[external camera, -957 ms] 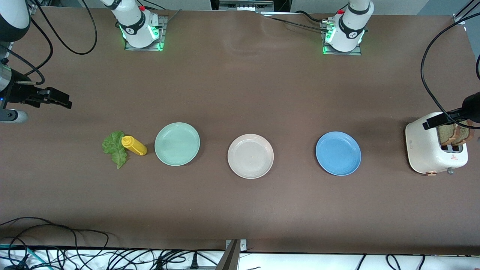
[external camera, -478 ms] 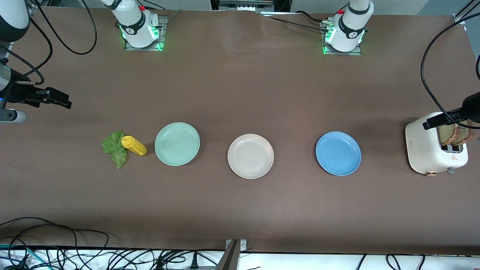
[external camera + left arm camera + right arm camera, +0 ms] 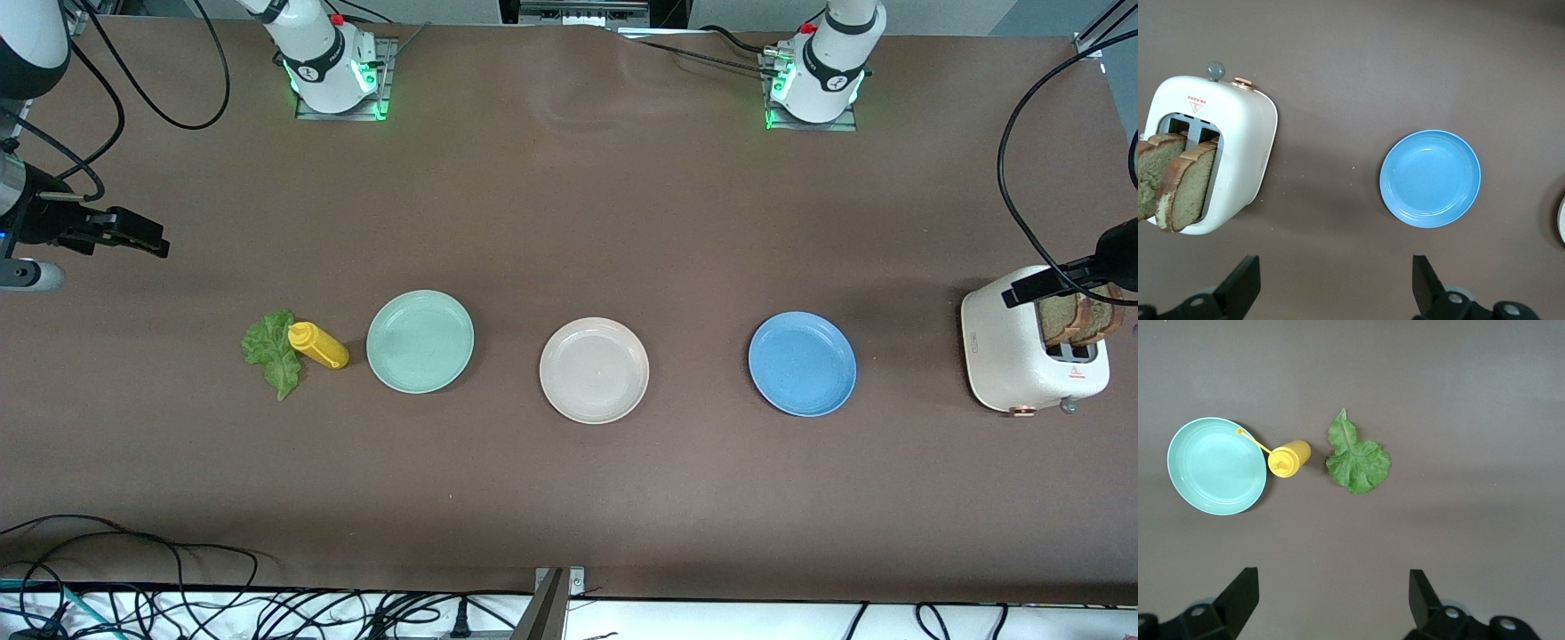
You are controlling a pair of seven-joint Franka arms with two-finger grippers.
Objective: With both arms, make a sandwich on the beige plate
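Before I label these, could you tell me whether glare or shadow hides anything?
Front view: even light, green glow at both arm bases, beige plate clear. Left wrist view: soft shadow beside the toaster. Right wrist view: the mustard bottle casts a small shadow; the lettuce leaf is sharp.

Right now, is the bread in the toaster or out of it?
In. Two bread slices stand in the slots of the white toaster, their upper parts sticking out.

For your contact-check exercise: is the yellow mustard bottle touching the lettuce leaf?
Apart. The right wrist view shows a strip of bare table between the yellow mustard bottle and the lettuce leaf.
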